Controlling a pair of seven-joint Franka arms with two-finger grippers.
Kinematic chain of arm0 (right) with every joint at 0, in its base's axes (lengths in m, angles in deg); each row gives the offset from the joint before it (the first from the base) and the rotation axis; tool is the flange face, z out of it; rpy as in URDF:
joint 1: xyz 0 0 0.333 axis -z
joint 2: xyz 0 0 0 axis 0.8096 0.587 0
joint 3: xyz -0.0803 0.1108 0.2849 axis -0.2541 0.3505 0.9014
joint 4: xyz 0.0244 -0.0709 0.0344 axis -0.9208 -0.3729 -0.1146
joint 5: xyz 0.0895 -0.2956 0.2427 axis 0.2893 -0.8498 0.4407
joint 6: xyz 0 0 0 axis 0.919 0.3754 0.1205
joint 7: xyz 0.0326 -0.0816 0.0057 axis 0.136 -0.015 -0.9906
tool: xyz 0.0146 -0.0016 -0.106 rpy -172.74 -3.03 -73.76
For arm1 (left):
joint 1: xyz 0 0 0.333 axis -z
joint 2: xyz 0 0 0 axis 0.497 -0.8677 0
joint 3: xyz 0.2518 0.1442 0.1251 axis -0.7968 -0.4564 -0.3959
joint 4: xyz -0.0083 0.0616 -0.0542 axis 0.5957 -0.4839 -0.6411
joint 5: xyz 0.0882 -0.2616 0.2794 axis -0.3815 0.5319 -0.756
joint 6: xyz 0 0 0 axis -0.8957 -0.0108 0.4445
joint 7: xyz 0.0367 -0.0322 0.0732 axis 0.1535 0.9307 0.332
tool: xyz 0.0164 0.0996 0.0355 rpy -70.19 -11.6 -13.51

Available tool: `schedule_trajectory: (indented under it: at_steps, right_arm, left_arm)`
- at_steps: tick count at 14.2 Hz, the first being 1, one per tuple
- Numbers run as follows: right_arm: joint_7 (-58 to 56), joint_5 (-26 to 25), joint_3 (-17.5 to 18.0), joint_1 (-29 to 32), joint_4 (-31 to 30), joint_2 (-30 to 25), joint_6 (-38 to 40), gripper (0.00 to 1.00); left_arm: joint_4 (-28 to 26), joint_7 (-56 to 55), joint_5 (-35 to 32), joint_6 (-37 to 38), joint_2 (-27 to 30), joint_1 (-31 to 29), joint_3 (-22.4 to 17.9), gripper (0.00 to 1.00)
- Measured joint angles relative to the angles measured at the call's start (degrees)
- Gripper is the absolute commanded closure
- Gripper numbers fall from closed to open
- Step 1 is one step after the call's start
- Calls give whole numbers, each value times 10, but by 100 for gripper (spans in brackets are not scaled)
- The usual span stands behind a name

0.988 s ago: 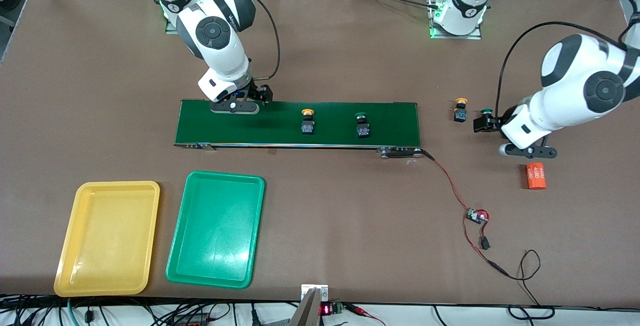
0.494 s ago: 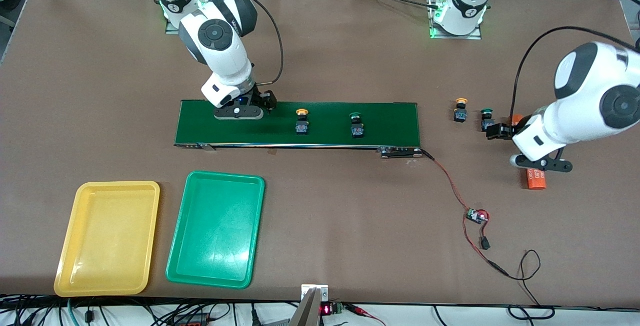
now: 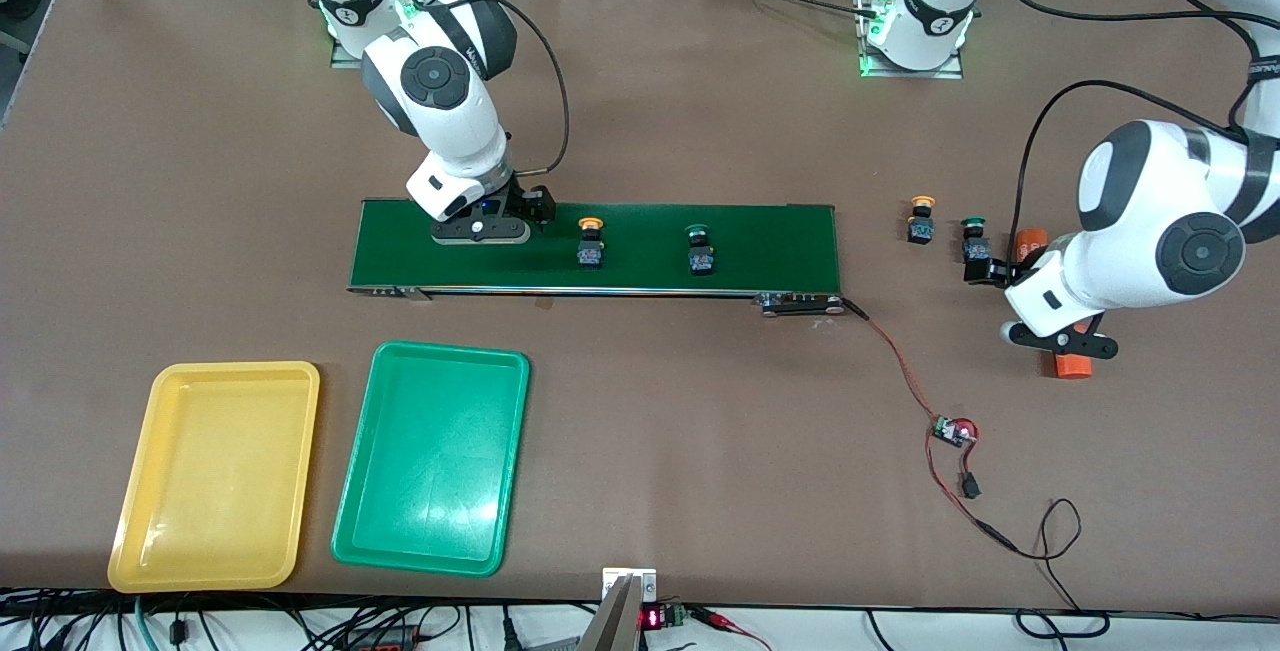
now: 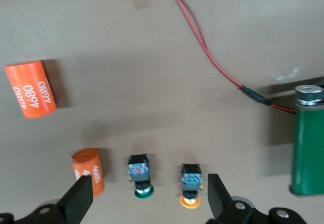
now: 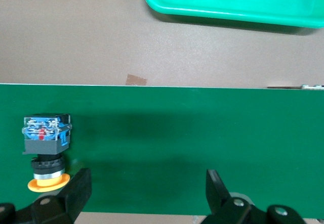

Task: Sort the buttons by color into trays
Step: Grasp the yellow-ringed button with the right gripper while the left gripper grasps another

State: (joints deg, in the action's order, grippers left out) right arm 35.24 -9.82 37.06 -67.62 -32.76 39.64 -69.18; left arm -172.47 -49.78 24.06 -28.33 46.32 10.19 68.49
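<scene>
Front view shows two small buttons, one with a yellow cap [image 3: 591,242] and one with a green cap [image 3: 701,250], sitting on the long dark-green belt [image 3: 780,241]. The right gripper [image 3: 481,229] hangs over the belt, fingers wide apart, holding nothing. Two more buttons, yellow-capped [image 3: 921,219] and green-capped [image 3: 974,241], stand on the brown table [image 3: 700,411] beside two orange cylinders [image 4: 31,89]. The left gripper [image 4: 146,197] hangs above these, wide open, empty. A yellow plastic tray [image 3: 215,476] and a green plastic tray [image 3: 432,458] lie nearer the camera.

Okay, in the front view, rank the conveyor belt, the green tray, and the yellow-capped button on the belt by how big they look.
Largest to smallest:
1. conveyor belt
2. green tray, though it lies nearer the camera
3. yellow-capped button, far the smallest
</scene>
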Motion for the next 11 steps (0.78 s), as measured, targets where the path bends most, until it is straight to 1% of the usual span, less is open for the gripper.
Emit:
schedule_trajectory:
  at_steps: [1, 2, 4, 5, 6, 7, 9, 10, 11]
  right_arm:
    - [0, 0, 0, 0, 0, 0, 0, 0]
    - [0, 0, 0, 0, 0, 0, 0, 0]
    - [0, 0, 0, 0, 0, 0, 0, 0]
    - [0, 0, 0, 0, 0, 0, 0, 0]
    - [0, 0, 0, 0, 0, 0, 0, 0]
    - [0, 0, 0, -1, 0, 2, 0, 0]
    - [0, 0, 0, -2, 0, 8, 0, 0]
    - [0, 0, 0, -4, 0, 12, -1, 0]
    - [0, 0, 0, -6, 0, 15, -5, 0]
  left_arm:
    - [-30, 3, 12, -23, 13, 18, -22, 0]
    - [-64, 5, 31, -48, 24, 29, -36, 0]
    - [-150, 8, 63, -135, 41, 52, -65, 0]
    - [-195, 8, 69, -186, 45, 62, -75, 0]
    - [-235, 8, 72, -220, 46, 69, -80, 0]
    - [-264, 8, 72, -236, 47, 72, -81, 0]
    - [-302, 8, 72, -240, 48, 83, -83, 5]
    - [-312, 9, 72, -241, 48, 87, -83, 9]
    - [-319, 14, 72, -241, 47, 89, -83, 14]
